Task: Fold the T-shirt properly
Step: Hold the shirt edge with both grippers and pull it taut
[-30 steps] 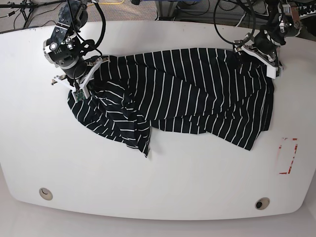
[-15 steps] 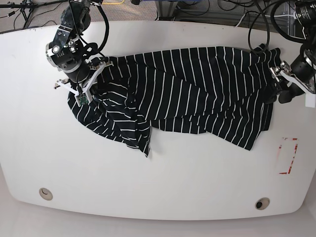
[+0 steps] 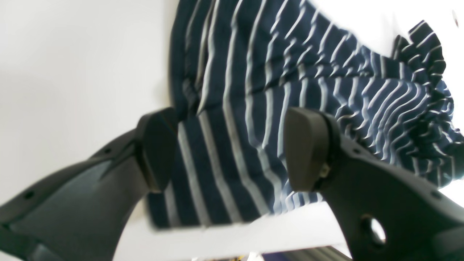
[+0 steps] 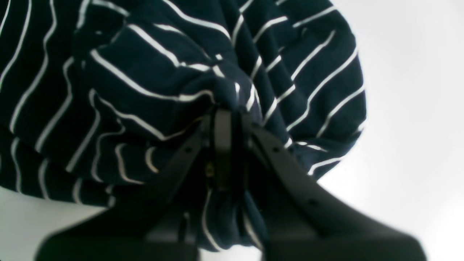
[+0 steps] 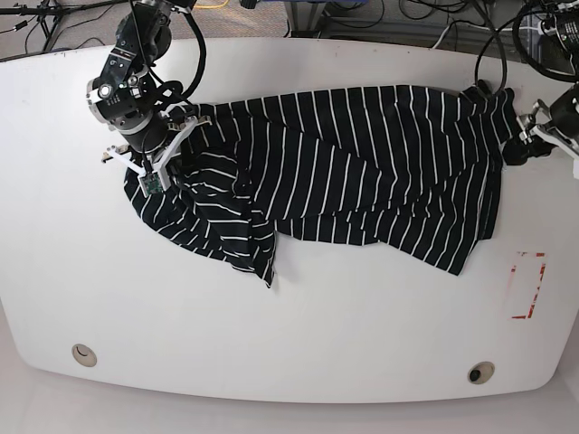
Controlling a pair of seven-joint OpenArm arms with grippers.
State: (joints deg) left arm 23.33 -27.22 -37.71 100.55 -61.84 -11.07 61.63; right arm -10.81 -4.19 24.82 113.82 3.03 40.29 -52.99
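The T-shirt (image 5: pixel 335 172) lies crumpled across the desk (image 5: pixel 289 334), long axis from 9 to 3 o'clock. The right jaws (image 4: pixel 226 119) are shut and empty above its 9 o'clock end. The left jaws (image 3: pixel 232 145) stand released, seemingly just off the 3 o'clock edge.

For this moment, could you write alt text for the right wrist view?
The right gripper is shut and empty above a bunched fold of the T-shirt, dark with thin white stripes, which fills most of the view. Bare white table shows at the right.
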